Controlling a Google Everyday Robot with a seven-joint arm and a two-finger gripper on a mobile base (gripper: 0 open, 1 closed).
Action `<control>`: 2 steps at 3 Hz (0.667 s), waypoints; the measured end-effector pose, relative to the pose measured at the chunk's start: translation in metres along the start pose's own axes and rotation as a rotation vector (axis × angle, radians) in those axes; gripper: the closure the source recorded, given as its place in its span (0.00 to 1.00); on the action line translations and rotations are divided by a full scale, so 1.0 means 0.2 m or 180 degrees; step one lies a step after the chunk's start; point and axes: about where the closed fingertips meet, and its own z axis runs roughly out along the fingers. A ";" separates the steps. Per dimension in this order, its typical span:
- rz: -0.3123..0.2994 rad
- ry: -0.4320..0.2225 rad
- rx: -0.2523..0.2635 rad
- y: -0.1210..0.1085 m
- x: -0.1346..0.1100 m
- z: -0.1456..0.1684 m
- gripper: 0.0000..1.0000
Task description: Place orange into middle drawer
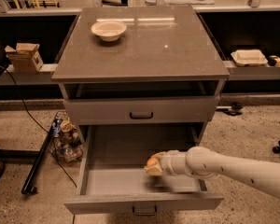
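Note:
The middle drawer (pixel 107 174) is pulled out wide, a shallow grey box with a flat front and a small dark handle at the bottom edge. My gripper (pixel 153 166) reaches in from the right, low inside the drawer at its middle. It is shut on the orange (pixel 151 162), a small round orange fruit that shows between the cream fingers, just above the drawer floor. The white arm (pixel 224 164) crosses the drawer's right wall.
A closed grey drawer front (pixel 141 110) sits one level higher. A cream bowl (pixel 108 30) stands on the cabinet top (pixel 168 45). A cardboard box (pixel 24 56) is on the left shelf, a white container (pixel 248 57) on the right shelf. Clutter (pixel 65 136) and a dark pole (pixel 37 162) lie left.

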 end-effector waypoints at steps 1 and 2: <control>0.0079 0.0019 0.0059 -0.03 0.06 0.07 0.82; 0.0161 0.0034 0.0129 -0.07 0.11 0.09 0.59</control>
